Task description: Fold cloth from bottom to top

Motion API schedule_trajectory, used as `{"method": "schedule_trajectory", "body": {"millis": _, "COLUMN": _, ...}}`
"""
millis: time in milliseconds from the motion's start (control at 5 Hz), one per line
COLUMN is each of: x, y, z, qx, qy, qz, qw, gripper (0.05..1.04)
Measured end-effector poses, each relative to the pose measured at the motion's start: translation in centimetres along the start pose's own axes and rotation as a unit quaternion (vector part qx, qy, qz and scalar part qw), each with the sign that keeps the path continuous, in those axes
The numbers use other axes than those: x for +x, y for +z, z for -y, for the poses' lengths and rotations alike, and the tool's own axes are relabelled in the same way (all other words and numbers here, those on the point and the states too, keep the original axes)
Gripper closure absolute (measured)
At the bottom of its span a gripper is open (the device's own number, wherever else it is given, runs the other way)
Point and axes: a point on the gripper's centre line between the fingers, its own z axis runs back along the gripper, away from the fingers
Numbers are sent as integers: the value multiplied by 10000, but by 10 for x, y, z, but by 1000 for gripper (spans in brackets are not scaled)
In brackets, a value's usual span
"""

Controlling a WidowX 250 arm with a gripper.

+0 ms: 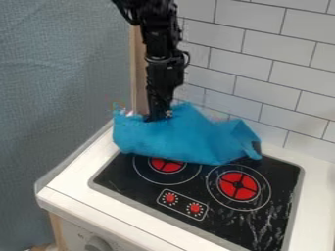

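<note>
My gripper [157, 117] hangs down from the top of the view and meets the upper left part of the blue cloth [186, 137]. Its fingertips are hidden at the cloth, so how they stand is not visible. The cloth lies bunched across the back of the black stovetop [196, 188], with its left part over the white counter edge. Raised folds stand along its top, and a corner hangs at the right. The cloth covers the rear of the stovetop.
Two red burners [238, 186] and two red knobs [195, 208] show on the front of the stovetop. White counter [98, 186] borders it. A tiled wall [262, 83] rises behind, and a wooden post [139, 73] stands behind the arm.
</note>
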Motion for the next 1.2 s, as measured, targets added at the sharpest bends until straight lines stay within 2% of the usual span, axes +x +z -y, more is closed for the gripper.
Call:
{"method": "schedule_trajectory", "body": {"millis": 200, "x": -4, "y": -21, "z": 0, "qx": -18, "qy": -28, "qz": -152, "qw": 9999, "gripper": 1019}}
{"method": "schedule_trajectory", "body": {"millis": 400, "x": -4, "y": -22, "z": -3, "qx": 41, "qy": 31, "qz": -186, "qw": 9998, "gripper": 1002}}
{"method": "schedule_trajectory", "body": {"millis": 600, "x": -3, "y": -22, "z": -5, "qx": 94, "qy": 194, "qz": -173, "qw": 9996, "gripper": 842}}
{"method": "schedule_trajectory", "body": {"millis": 800, "x": -6, "y": -26, "z": 0, "qx": 42, "qy": 249, "qz": -204, "qw": 9995, "gripper": 573}}
{"method": "schedule_trajectory", "body": {"millis": 1000, "x": -3, "y": -19, "z": 2, "qx": 12, "qy": 275, "qz": -98, "qw": 9996, "gripper": 288}}
{"method": "schedule_trajectory", "body": {"millis": 1200, "x": 0, "y": -6, "z": 1, "qx": 55, "qy": 302, "qz": 18, "qw": 9995, "gripper": 71}}
